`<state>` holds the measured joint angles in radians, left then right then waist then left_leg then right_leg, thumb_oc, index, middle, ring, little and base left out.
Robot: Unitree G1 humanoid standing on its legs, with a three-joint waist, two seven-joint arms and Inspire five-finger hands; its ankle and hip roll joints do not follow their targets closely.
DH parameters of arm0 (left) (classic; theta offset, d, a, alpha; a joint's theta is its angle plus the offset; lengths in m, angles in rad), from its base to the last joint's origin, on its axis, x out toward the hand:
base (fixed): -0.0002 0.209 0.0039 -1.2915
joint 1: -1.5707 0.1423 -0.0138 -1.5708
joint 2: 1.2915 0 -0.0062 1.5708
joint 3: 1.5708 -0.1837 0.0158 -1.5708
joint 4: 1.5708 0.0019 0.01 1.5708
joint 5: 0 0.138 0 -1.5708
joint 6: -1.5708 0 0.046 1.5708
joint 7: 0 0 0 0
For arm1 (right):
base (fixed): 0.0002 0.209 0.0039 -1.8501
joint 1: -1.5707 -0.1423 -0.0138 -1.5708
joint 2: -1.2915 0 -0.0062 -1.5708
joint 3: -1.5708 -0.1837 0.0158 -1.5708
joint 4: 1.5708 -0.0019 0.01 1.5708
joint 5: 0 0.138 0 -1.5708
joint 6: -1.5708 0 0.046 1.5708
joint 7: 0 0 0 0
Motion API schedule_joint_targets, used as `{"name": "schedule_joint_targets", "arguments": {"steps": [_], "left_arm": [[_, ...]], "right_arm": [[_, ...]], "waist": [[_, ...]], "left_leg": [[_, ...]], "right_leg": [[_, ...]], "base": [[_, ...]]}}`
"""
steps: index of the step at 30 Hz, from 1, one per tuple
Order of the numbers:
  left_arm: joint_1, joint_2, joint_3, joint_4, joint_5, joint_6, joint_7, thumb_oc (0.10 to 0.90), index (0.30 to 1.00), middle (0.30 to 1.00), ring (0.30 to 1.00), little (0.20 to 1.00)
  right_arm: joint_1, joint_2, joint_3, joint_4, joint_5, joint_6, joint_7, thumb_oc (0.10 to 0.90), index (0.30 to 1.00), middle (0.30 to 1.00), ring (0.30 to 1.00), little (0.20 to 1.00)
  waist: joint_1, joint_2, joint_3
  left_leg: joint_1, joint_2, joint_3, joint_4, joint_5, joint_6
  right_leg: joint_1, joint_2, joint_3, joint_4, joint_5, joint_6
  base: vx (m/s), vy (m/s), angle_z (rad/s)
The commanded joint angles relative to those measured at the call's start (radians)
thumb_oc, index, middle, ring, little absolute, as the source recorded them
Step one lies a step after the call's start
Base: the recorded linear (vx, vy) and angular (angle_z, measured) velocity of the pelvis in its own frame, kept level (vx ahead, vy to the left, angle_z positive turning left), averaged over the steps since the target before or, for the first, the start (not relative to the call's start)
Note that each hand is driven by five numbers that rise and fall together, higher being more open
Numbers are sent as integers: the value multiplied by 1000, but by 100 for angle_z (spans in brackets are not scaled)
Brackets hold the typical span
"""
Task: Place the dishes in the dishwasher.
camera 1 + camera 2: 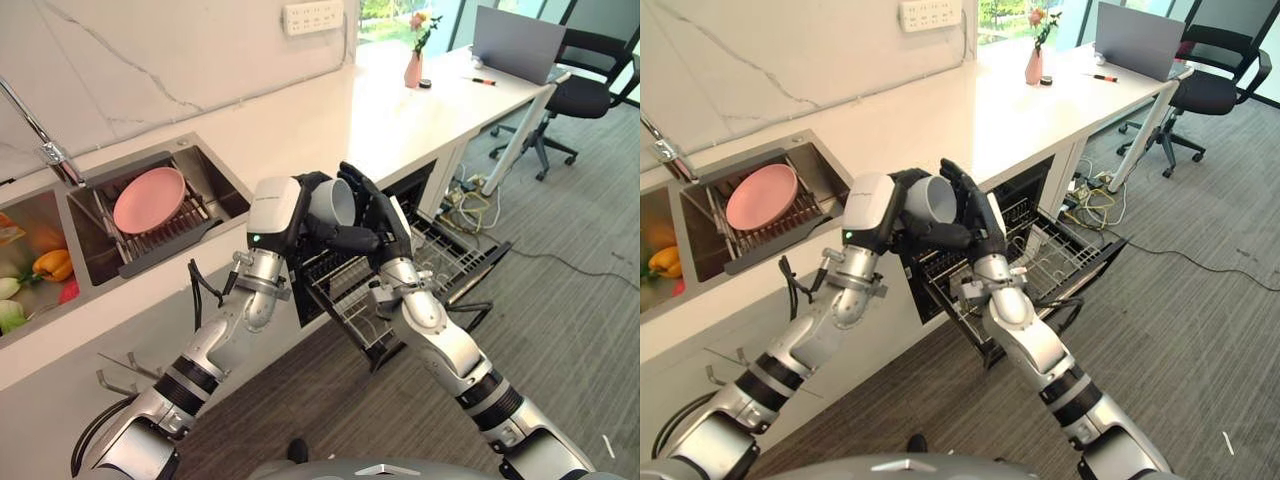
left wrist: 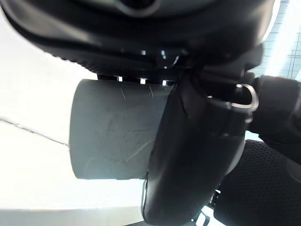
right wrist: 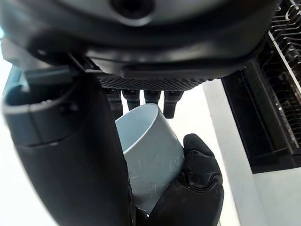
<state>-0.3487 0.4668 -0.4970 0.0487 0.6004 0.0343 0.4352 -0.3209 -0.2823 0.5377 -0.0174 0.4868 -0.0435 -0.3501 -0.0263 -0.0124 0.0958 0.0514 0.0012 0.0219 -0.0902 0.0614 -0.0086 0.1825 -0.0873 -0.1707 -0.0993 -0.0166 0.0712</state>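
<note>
At frame centre of the left eye view, a grey cup (image 1: 334, 201) was held above the pulled-out dishwasher rack (image 1: 400, 275), its mouth turned toward the right. The left robot hand (image 1: 310, 215) was clamped on the cup, thumb and fingers curled round its wall. The right robot hand (image 1: 385, 222) stood against the cup's open end, fingers extended along the rim; whether it bore any of the load could not be told. A pink plate (image 1: 149, 199) rested on the sink rack (image 1: 160, 240) at upper left, not yet loaded.

Likely hazards, as judgement:
- Release by the left robot hand before the right had closed would drop the cup onto the wire rack or the floor (image 1: 560, 300).
- The smooth cup wall could slip under a partial pinch.
- A tilted lowering could catch the cup rim on the rack tines.
- The two robot hands, set close together, could collide.
</note>
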Motion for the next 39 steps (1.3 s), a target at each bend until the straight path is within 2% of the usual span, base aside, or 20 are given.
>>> {"name": "schedule_joint_targets", "arguments": {"steps": [1, 7, 15, 16, 17, 22, 25, 31, 33, 39], "left_arm": [[-241, -59, -148, -30, 80, -116, 18, 400, 300, 300, 300, 300], [-242, -52, -144, -28, 83, -115, 16, 400, 300, 300, 300, 300], [-189, -43, -101, -44, 71, -111, 33, 400, 300, 300, 300, 300], [-171, -42, -83, -50, 56, -105, 38, 629, 644, 644, 644, 644], [-170, -42, -83, -51, 56, -105, 37, 800, 900, 900, 900, 900], [-107, -36, -28, -71, 22, -93, 57, 800, 900, 900, 900, 900], [-43, -25, 36, -106, 1, -84, 81, 800, 900, 900, 900, 900], [8, -15, 92, -120, -10, -78, 102, 800, 900, 900, 900, 900], [39, -16, 118, -108, -19, -77, 120, 800, 900, 900, 900, 900], [92, -14, 204, -135, -89, -87, 150, 800, 900, 900, 900, 900]], "right_arm": [[-195, 66, 30, -20, 15, -61, 66, 400, 300, 300, 300, 300], [-189, 53, 15, -38, 33, -72, 83, 400, 300, 300, 300, 300], [-111, 56, -57, -103, 49, -128, 67, 400, 300, 300, 300, 300], [-88, 55, -78, -119, 60, -141, 56, 400, 300, 300, 300, 300], [-86, 55, -78, -120, 60, -141, 56, 400, 300, 300, 300, 300], [-21, 52, -136, -165, 83, -177, 24, 400, 300, 300, 300, 300], [26, 40, -184, -197, 103, -202, -2, 400, 300, 300, 300, 300], [77, 15, -241, -217, 113, -215, -13, 400, 300, 300, 300, 300], [118, 1, -294, -216, 123, -232, -24, 400, 300, 300, 300, 300], [170, -2, -372, -195, 147, -253, -50, 400, 300, 300, 300, 300]], "waist": [[24, 4, -74], [23, 5, -73], [20, 9, -72], [19, 9, -71], [19, 9, -71], [18, 10, -71], [20, 10, -69], [20, 10, -71], [17, 9, -72], [17, 7, -74]], "left_leg": [[68, 102, 67, 3, -21, -110], [68, 102, 67, 3, -22, -111], [69, 103, 70, 3, -23, -111], [69, 104, 72, 3, -22, -111], [70, 104, 72, 3, -23, -111], [69, 105, 74, 3, -23, -112], [72, 106, 74, 3, -22, -115], [71, 106, 74, 3, -21, -116], [71, 107, 74, 3, -22, -118], [71, 108, 73, 3, -21, -120]], "right_leg": [[-21, -45, 4, 12, 35, 90], [-22, -46, 2, 12, 35, 90], [-23, -47, -4, 12, 35, 91], [-22, -48, -4, 12, 35, 92], [-21, -48, -4, 12, 35, 92], [-21, -48, -7, 12, 35, 93], [-18, -48, -10, 12, 34, 92], [-18, -48, -15, 12, 35, 94], [-18, -49, -16, 12, 35, 94], [-18, -48, -19, 12, 37, 94]], "base": [[0, 0, 0], [0, 0, 0], [0, 0, 0], [0, 0, 0], [0, 0, 0], [0, 0, 0], [0, 0, 0], [0, 0, 0], [0, 0, 0], [0, 0, 0]]}}
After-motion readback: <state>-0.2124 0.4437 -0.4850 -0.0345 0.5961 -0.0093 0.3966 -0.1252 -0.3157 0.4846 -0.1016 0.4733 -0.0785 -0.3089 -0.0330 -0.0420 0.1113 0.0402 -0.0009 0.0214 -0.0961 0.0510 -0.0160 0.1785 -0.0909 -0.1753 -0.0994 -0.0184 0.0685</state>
